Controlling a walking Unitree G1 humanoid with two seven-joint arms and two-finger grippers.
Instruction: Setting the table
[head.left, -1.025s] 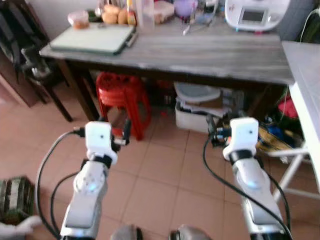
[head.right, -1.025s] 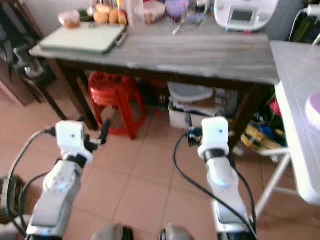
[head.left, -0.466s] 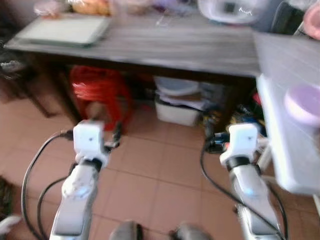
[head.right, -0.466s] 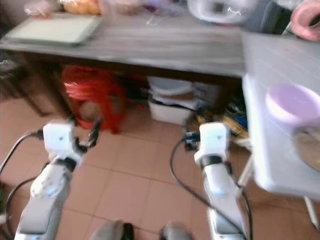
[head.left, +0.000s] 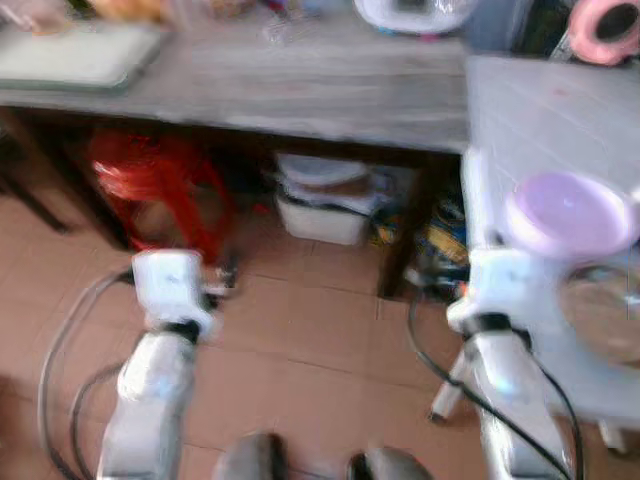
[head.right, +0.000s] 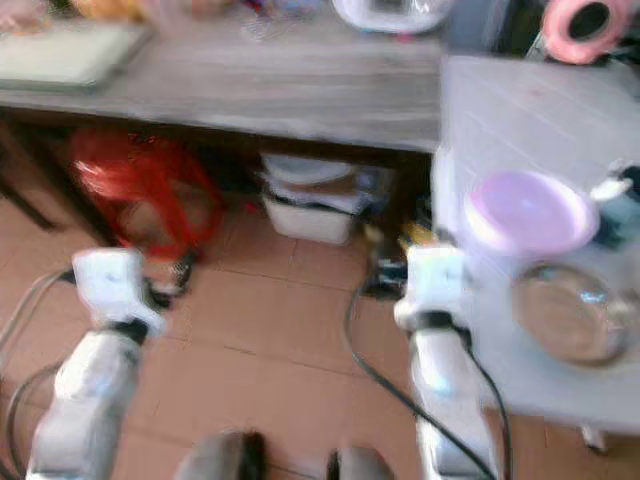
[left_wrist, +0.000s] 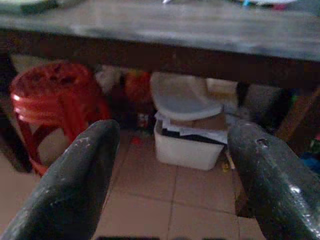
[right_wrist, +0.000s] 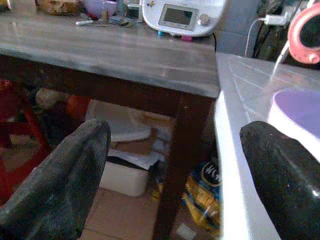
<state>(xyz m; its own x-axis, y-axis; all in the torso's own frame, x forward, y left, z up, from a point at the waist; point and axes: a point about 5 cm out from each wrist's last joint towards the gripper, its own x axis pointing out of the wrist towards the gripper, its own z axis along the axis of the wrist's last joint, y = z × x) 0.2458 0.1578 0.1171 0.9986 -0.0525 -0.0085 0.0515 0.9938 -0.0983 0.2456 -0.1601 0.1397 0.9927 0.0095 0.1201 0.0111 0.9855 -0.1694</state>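
Observation:
A white table stands to my right. On it lie a purple bowl and, nearer to me, a clear glass plate. My left gripper is open over the tiled floor, facing the underside of the wooden table, with nothing between its fingers. My right gripper is open too, held low beside the white table's edge and holding nothing. The purple bowl lies just past its far finger. Both arms are raised in front of me, left arm and right arm.
The long wooden table carries a green board, food and a white appliance at the back. Under it stand a red stool and a white box. A pink ring-shaped thing sits at the white table's far end. The eye views are blurred.
The whole view has swung to the right, so the white table with the purple bowl and glass plate has come in. Both arms keep the same pose.

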